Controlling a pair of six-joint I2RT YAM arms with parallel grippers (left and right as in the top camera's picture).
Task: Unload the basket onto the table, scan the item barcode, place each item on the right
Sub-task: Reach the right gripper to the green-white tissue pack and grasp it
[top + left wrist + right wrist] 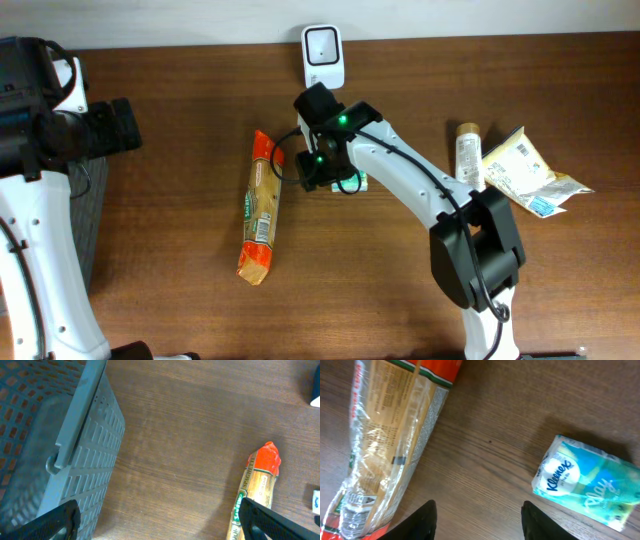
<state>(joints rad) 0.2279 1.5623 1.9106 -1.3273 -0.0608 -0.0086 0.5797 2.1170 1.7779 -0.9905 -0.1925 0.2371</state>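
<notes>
Two candidates lay by the right gripper (481, 521): the spaghetti packet (395, 445) at the left of the wrist view and the Kleenex pack (585, 485) at the right. Only bare wood showed between its parted, empty fingers. Which one was meant for scanning I could not tell.

That looked to me like the main hazard. Dropping straight down, the fingers would pinch nothing, or clip a corner of the tissue pack and shove it aside. The spaghetti's crinkly film might slip too. Its long body could also sag or swing, turning what seemed a barcode patch near its lower end away from the scanner (322, 55) at the top centre of the overhead view.

The left gripper (157, 520) hung spread wide and empty beside the grey basket (75, 460) at the left. The table (380, 300) was dark, smooth wood. A small bottle (467, 155) and a yellow sachet (525, 170) lay close together at the right, and a pale wall edged the top.
</notes>
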